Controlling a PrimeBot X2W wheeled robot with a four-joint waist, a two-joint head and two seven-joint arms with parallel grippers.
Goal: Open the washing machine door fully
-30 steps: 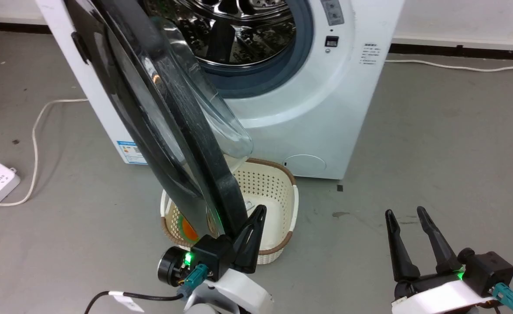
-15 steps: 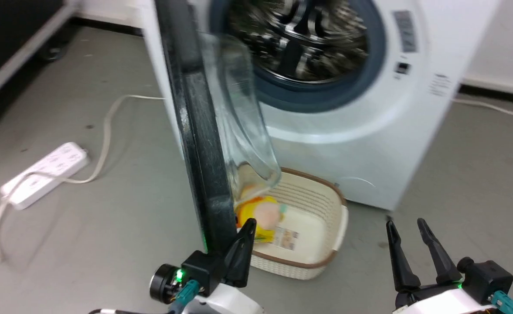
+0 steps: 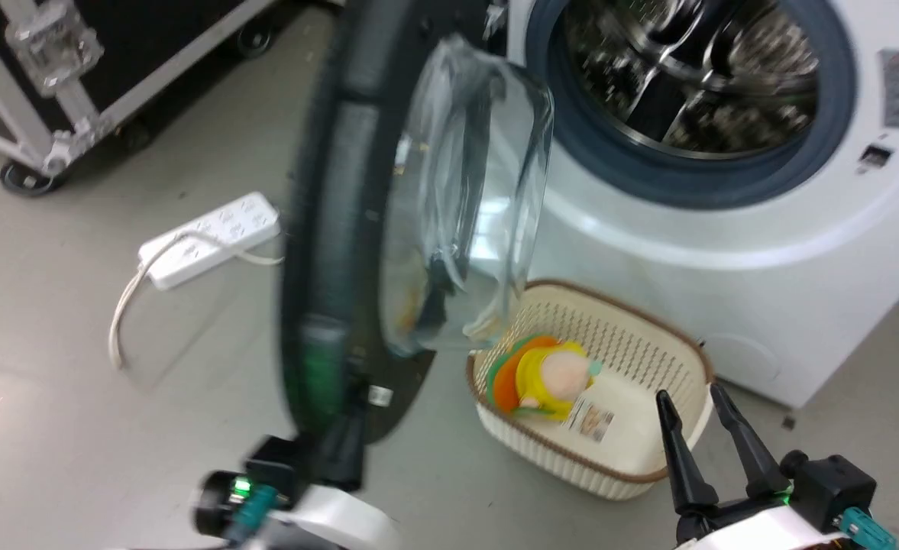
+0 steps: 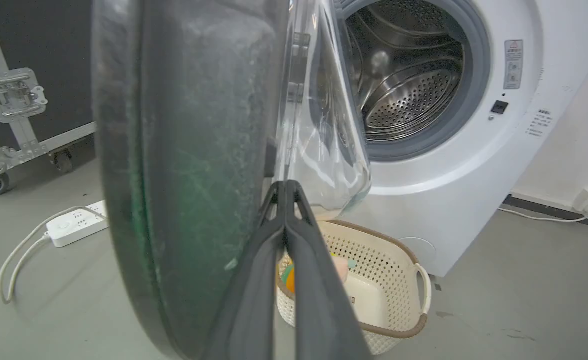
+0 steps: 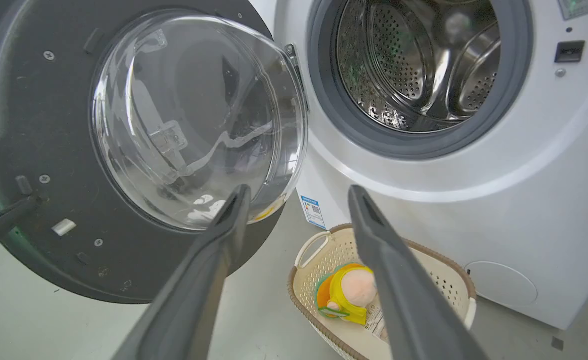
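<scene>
Black-rimmed, half swung at nine o'clock of the washing machine (image 3: 724,267): nudged the washing machine door (image 3: 327,229) outward with left fingers (image 4: 259,280) pressed together, right fingers (image 5: 199,280) spread empty; likely needed further push toward nine o'clock.

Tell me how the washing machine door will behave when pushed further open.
The washing machine door probably stays rigid: thick dark rim, moulded glass bowl. Likely heavy, swinging slowly about its hinged side. Its smooth face may let the shut left pincer slip.
</scene>
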